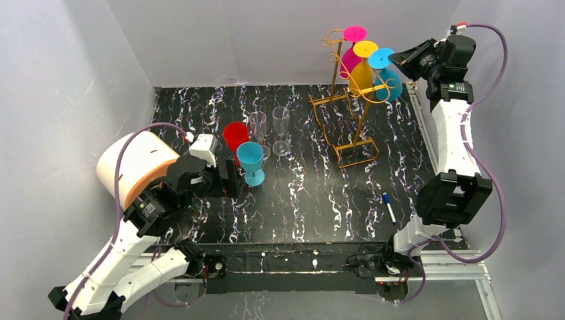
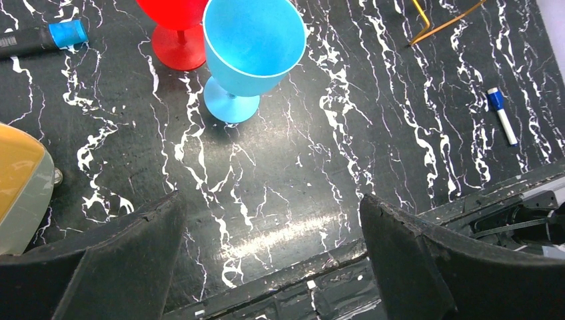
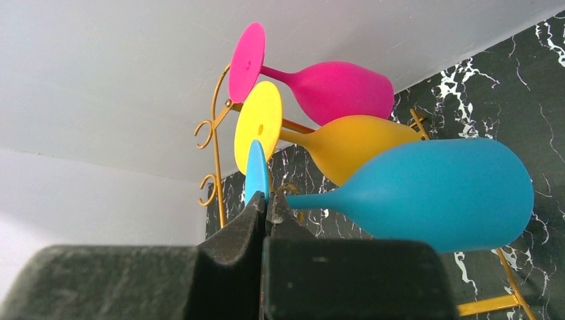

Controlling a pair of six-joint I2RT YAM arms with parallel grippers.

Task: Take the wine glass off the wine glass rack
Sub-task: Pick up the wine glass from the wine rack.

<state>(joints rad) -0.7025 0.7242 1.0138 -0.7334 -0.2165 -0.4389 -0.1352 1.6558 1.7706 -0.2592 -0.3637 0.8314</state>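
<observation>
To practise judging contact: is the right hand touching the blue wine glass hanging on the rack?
Touching. The right wrist view shows the right hand pinched shut on the foot rim of the blue wine glass, no gap.

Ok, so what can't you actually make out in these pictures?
Right wrist view: the right gripper covers the foot's lower rim on the hanging blue glass, so whether it sits in the rack is hidden.
Left wrist view: the red glass is cut off by the top edge, the orange object by the left edge.
Top view: any writing on the marker is too small to read.
</observation>
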